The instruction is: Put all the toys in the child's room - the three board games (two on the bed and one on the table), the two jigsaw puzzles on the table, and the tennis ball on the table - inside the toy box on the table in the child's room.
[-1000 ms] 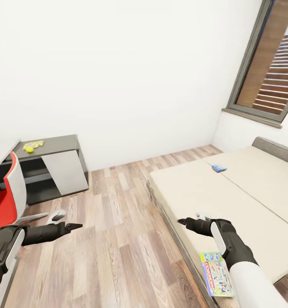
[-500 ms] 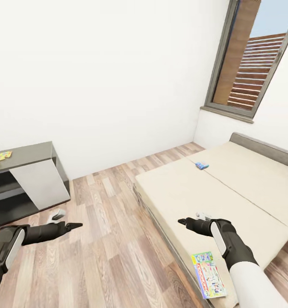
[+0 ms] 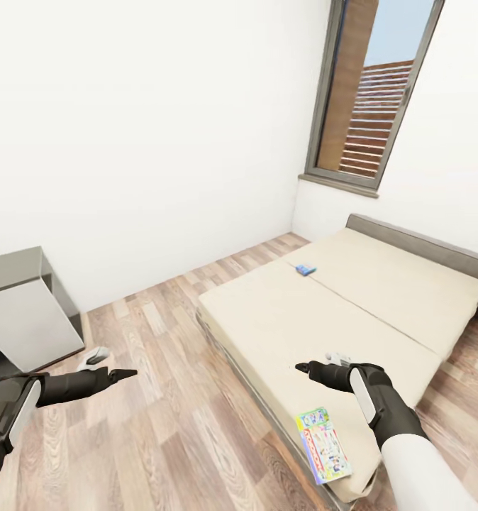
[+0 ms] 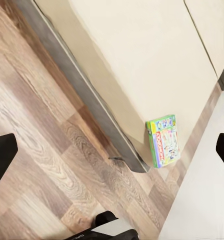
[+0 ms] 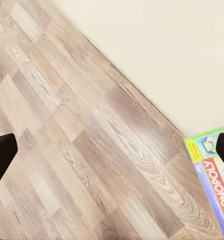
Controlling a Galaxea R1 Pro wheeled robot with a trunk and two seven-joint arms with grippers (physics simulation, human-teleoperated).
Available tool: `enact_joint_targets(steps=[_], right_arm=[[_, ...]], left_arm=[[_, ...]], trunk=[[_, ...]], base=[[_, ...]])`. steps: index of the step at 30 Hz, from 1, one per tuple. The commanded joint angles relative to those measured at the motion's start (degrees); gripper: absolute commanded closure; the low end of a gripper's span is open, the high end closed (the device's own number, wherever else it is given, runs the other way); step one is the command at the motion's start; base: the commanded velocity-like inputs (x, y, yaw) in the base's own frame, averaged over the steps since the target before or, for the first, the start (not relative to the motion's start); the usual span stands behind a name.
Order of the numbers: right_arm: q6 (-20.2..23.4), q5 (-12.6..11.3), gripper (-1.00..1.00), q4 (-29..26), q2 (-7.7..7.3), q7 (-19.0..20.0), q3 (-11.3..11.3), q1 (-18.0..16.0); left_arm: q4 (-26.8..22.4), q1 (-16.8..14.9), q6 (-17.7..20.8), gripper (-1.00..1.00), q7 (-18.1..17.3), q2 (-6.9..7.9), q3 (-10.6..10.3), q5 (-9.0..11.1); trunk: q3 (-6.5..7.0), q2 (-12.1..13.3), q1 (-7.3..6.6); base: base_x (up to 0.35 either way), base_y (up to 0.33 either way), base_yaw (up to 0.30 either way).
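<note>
Arms level, forward; right tool [image 3: 303, 367] over bed [image 3: 281, 319] (jaws apart).

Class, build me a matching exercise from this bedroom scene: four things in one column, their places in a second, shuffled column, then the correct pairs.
Things:
1. Monopoly box
2. blue box
3. window
4. grey cabinet

Places:
A. against the wall, left of the bed in the head view
B. in the wall past the bed's far end
C. at the bed's near corner, close to the right gripper
D. far along the bed, near its edge facing the long white wall

Pairs: 1-C, 2-D, 3-B, 4-A
</note>
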Motion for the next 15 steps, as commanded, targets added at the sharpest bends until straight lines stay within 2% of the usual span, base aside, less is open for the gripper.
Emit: enact_joint_targets(steps=[1, 6, 15], right_arm=[[0.3, -0.3, -1.0, 0.0, 0.02, 0.0, -0.1, -0.1], [0.2, -0.3, -1.0, 0.0, 0.02, 0.0, -0.1, -0.1], [0.2, -0.3, -1.0, 0.0, 0.02, 0.0, -0.1, -0.1]], left_arm=[[0.0, 0.0, 0.4, -1.0, 0.0, 0.02, 0.0, 0.3], [0.0, 0.0, 0.4, -1.0, 0.0, 0.02, 0.0, 0.3], [0.0, 0.0, 0.4, -1.0, 0.0, 0.02, 0.0, 0.3]], trunk=[[-0.11, -0.1, 0.03], [-0.11, -0.1, 0.03], [-0.11, -0.1, 0.03]], base=[[0.001, 0.023, -0.281], [0.0, 0.132, -0.281], [0.0, 0.258, -0.281]])
